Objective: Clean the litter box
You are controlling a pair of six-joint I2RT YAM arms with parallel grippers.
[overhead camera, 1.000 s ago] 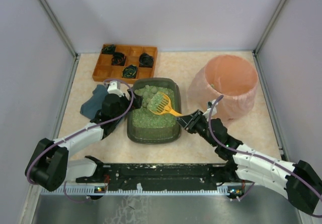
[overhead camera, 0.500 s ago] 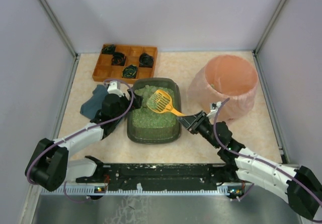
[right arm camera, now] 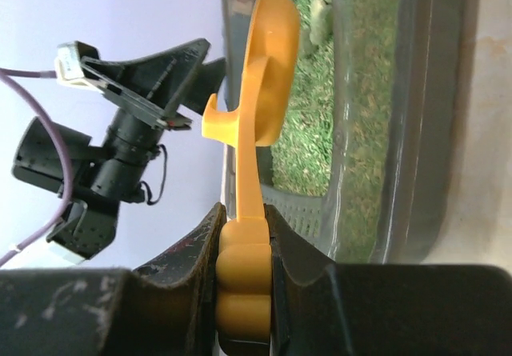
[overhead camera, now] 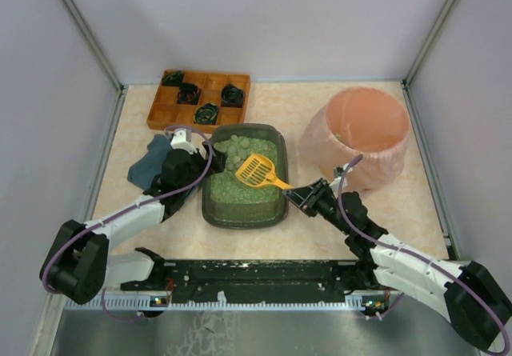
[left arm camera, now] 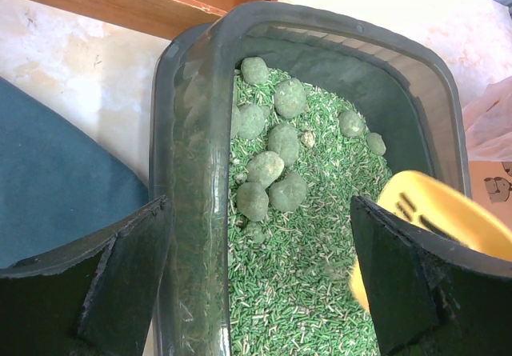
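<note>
The dark grey-green litter box (overhead camera: 206, 204) sits mid-table with green granular litter and several round green clumps (overhead camera: 236, 146) at its far end. My right gripper (overhead camera: 308, 194) is shut on the handle of a yellow slotted scoop (overhead camera: 254, 170), whose head hangs over the middle of the litter. In the right wrist view the handle (right arm camera: 244, 268) is clamped between the jaws of the right gripper (right arm camera: 244, 228). My left gripper (left arm camera: 256, 292) is open and straddles the box's left wall (left arm camera: 192, 212), one finger outside and one over the litter. The clumps (left arm camera: 272, 164) lie ahead of it.
A tall pink bag-lined bin (overhead camera: 358, 136) stands right of the box. An orange-brown wooden compartment tray (overhead camera: 200, 100) with dark items is at the back left. A blue cloth (overhead camera: 148, 168) lies left of the box, under my left arm.
The raised scoop head sifted out the litter it held, then came back a little nearer over mid-litter. My right gripper shifted slightly with it. The left arm has not moved.
</note>
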